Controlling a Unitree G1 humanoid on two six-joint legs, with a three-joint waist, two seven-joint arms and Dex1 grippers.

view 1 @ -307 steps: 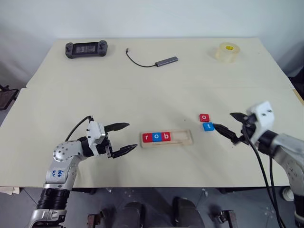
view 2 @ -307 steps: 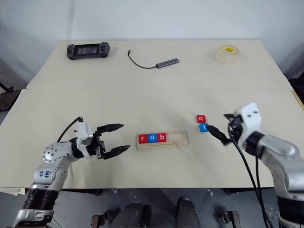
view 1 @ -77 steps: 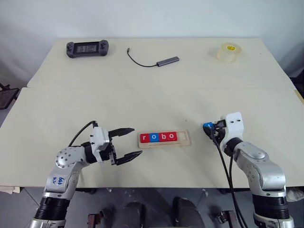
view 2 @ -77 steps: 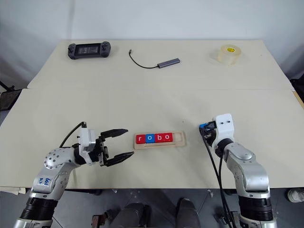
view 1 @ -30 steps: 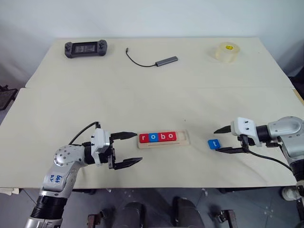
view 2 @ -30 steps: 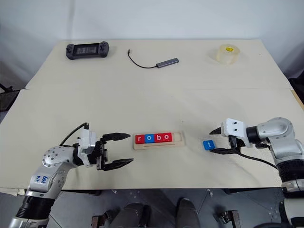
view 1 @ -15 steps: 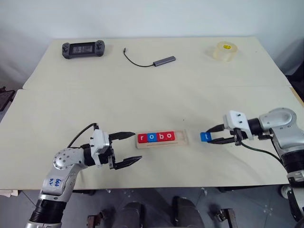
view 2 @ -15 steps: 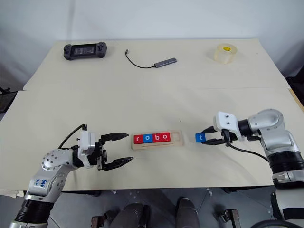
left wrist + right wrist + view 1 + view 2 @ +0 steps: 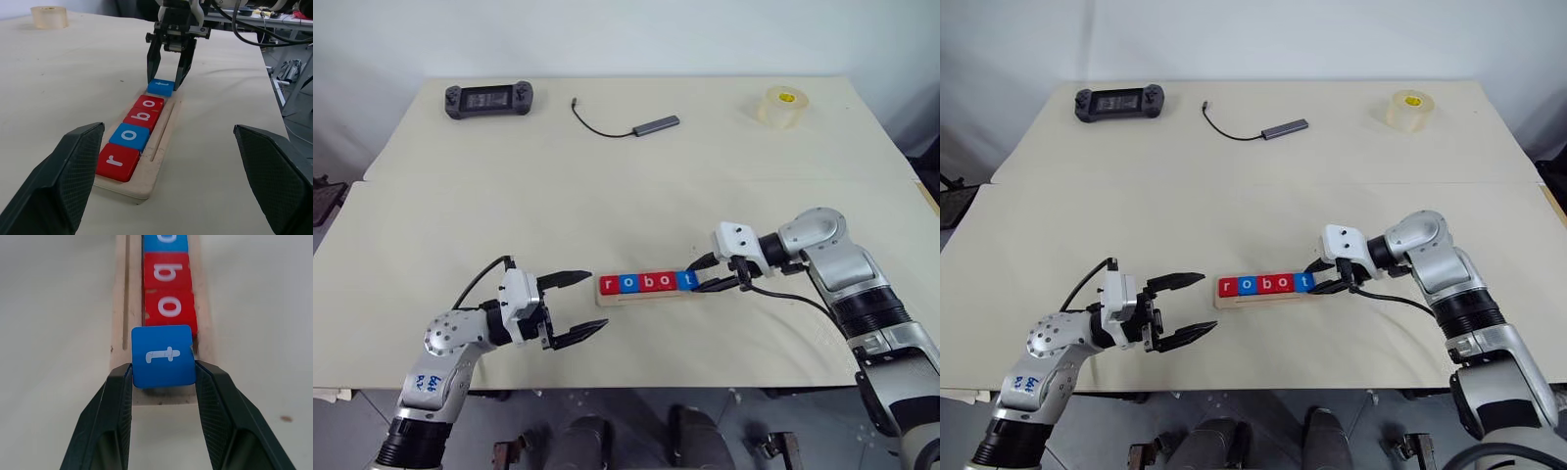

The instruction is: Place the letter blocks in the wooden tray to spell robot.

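Note:
The wooden tray [image 9: 652,297] lies at the table's front middle. Its slot holds a row of letter blocks: red r [image 9: 610,284], blue o [image 9: 628,284], red b [image 9: 647,283], red o [image 9: 666,282]. My right gripper [image 9: 697,276] is shut on the blue t block [image 9: 163,356], one finger on each side. It holds the block over the tray's right end, right after the second o. The block does not yet rest in the slot. My left gripper [image 9: 595,303] stands open just left of the tray, with nothing between its fingers.
A black game controller [image 9: 489,99] sits at the far left. A grey adapter with a black cable [image 9: 636,124] lies at the far middle, and a tape roll [image 9: 781,106] at the far right. The table's front edge runs close below the tray.
My right gripper closed on the blue t block where it lay on the table right of the tray, then carried it left to the tray's right end. The left gripper kept its place.

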